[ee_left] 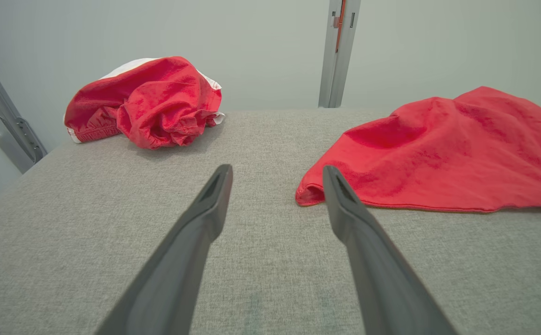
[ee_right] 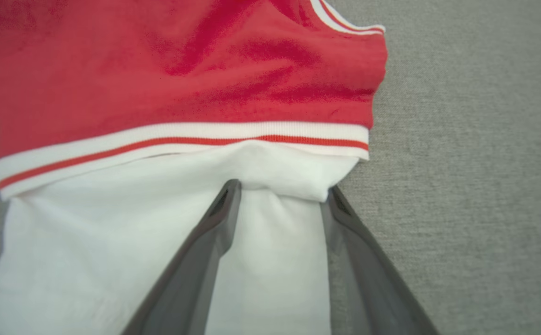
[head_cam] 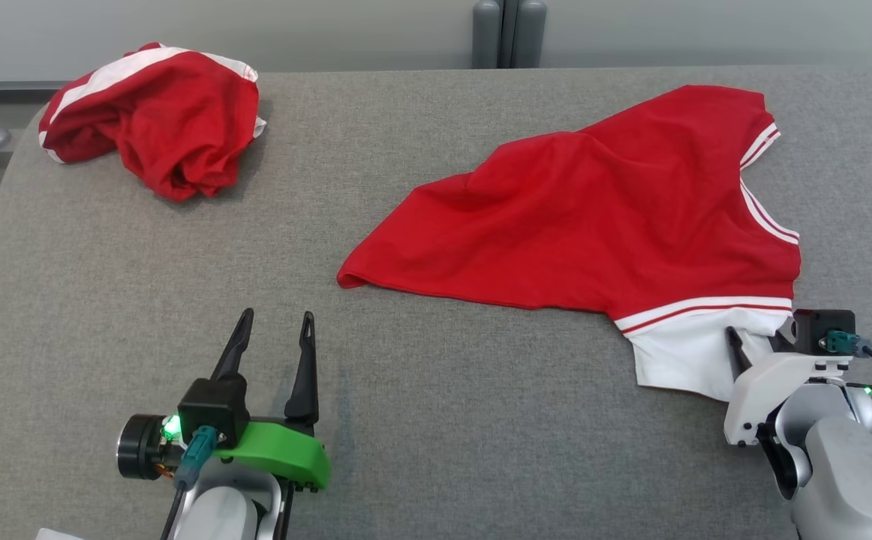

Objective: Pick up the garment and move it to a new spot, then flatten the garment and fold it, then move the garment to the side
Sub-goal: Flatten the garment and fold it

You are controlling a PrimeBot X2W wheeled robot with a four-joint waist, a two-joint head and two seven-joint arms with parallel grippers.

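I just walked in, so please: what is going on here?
A robot is working on a red shirt lying spread on the grey table. Its right gripper stands open around a fold of the white sleeve. The left gripper is open over bare table. A second garment lies crumpled far left.

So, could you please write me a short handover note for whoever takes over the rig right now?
Left gripper: open and empty, over the grey fabric-covered table, short of the garment's near corner.
Right gripper: jaws apart, astride a bunched ridge of the white panel; no firm grip evident.
Things: the red jersey garment with white striped trim lies loosely spread at the right, humped and wrinkled. A second, crumpled red and white garment sits at the far left.
Done: nothing is folded; whether the first move is complete cannot be told.
Left to do: flatten, fold, move aside.
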